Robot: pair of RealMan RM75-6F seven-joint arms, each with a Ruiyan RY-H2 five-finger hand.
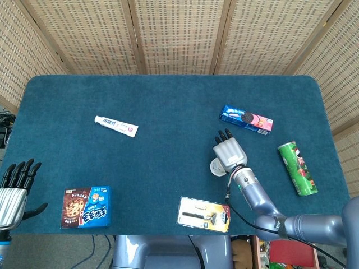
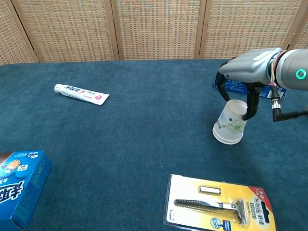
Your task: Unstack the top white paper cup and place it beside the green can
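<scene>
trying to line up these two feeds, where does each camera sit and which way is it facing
Head view: sits high, looks steeply down on the whole table; shows the left hand at the near left edge and the right hand over the paper cup.
Chest view: sits low at the near edge, looks across toward the screens; shows only the right hand.
Shared: right hand, paper cup, toothpaste, razor pack.

Looked like a lab test setup: worktop (image 1: 168, 95) covered in teal carpet, woven screen panels (image 1: 174, 33) behind, assorted store goods like toothpaste (image 1: 116, 125) scattered around.
</scene>
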